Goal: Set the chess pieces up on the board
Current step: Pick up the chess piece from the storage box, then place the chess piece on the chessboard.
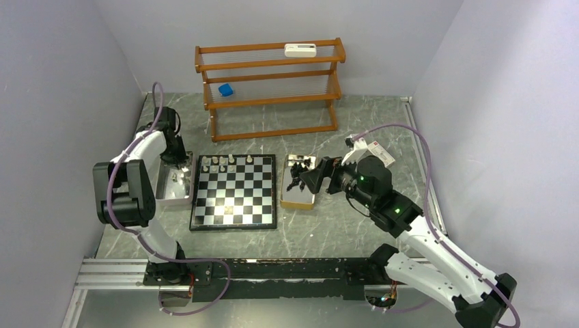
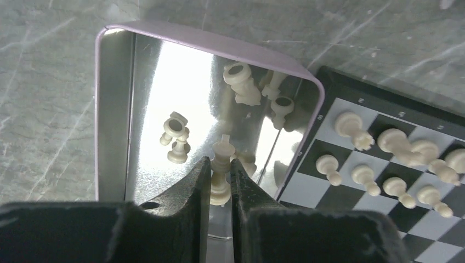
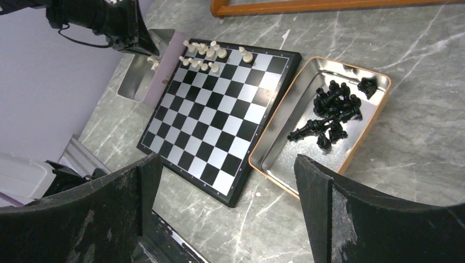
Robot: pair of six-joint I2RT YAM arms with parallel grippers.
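Left tool [image 2: 220, 165] clamps cream chess piece [image 2: 221, 149], axis along fingers [image 2: 200, 181], head outward.
Right tool [image 3: 228, 160] agape; grey marble tabletop [image 1: 328, 232], lilac walls [image 1: 54, 68].

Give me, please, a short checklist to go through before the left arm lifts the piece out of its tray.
1. Is the left gripper closed on the cream piece: ok.
2. Is that piece already off the floor of the left tray: cannot tell.
3. Are the loose pieces lying left of the fingers apart from them: ok.
4. Does the board have free squares beside the placed cream pieces: ok.
5. Is the right gripper open and off the board, over the right tray: ok.
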